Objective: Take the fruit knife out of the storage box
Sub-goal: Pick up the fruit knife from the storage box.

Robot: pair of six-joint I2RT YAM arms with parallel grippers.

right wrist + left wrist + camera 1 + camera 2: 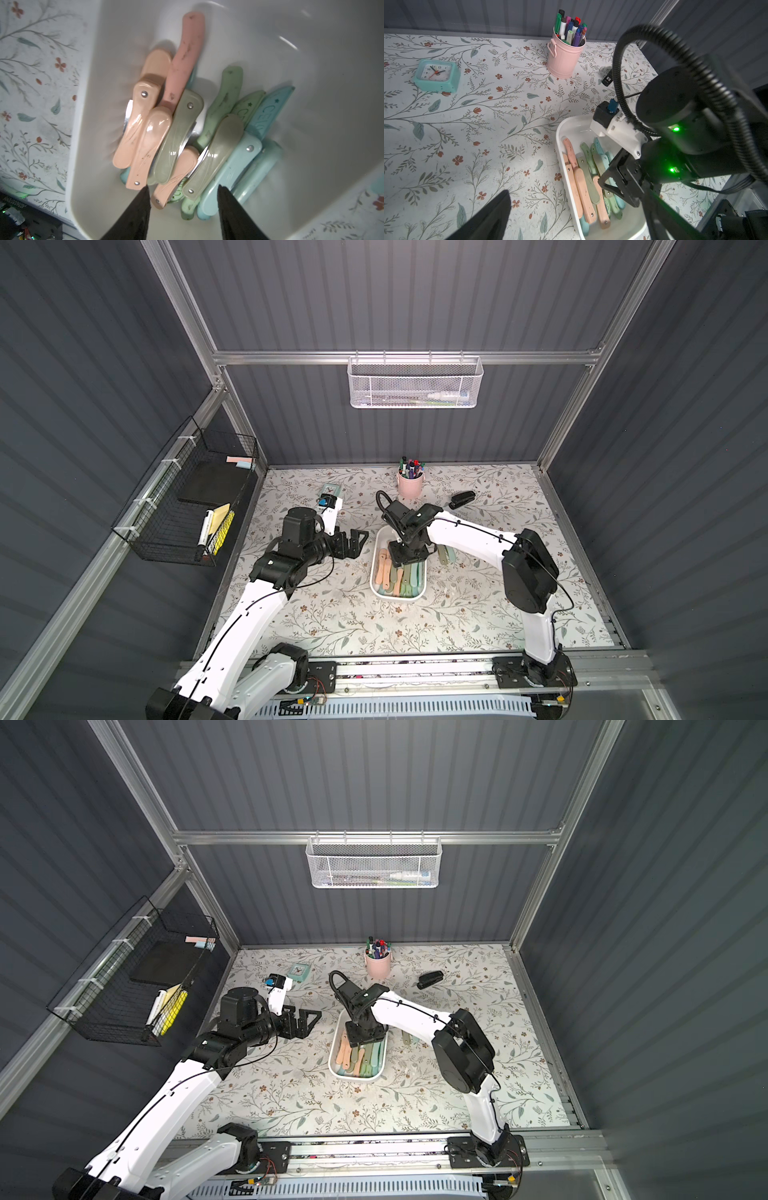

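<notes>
Table (488, 124): storage box (579, 126), clock (437, 74), cup (563, 58), stapler (462, 499)

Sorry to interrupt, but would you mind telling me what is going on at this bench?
The right tool hovers over the white storage box, jaws apart just above the pile of folded fruit knives, gripping nothing yet. The left tool sits open beside the box, empty. What look like two knives lie on the table on the box's other side.
</notes>
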